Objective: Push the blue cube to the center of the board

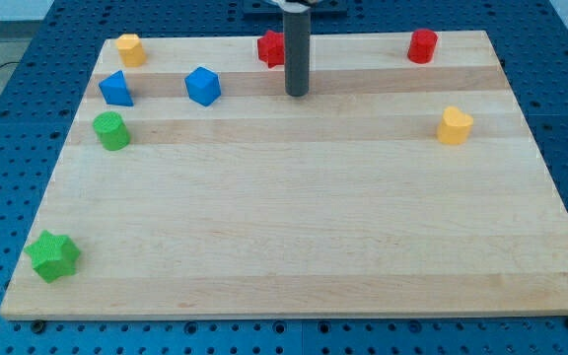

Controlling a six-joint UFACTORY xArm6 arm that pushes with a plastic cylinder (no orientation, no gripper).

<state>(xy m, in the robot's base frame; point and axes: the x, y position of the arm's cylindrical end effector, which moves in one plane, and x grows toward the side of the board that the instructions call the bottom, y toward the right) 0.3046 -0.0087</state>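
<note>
Rod near the blue cube, top of the counter.
My tip [296, 94] stands apart, right of the blue cube [203, 86]; the end effector shows.

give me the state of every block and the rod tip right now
blue cube: near top left, untouched
blue block: left edge, shape unclear
yellow block: top-left corner
green cylinder: upright, left edge
green star: bottom-left corner
red block: partly behind rod
red cylinder: top right
yellow block: right side
my tip: right of blue cube, apart
</note>
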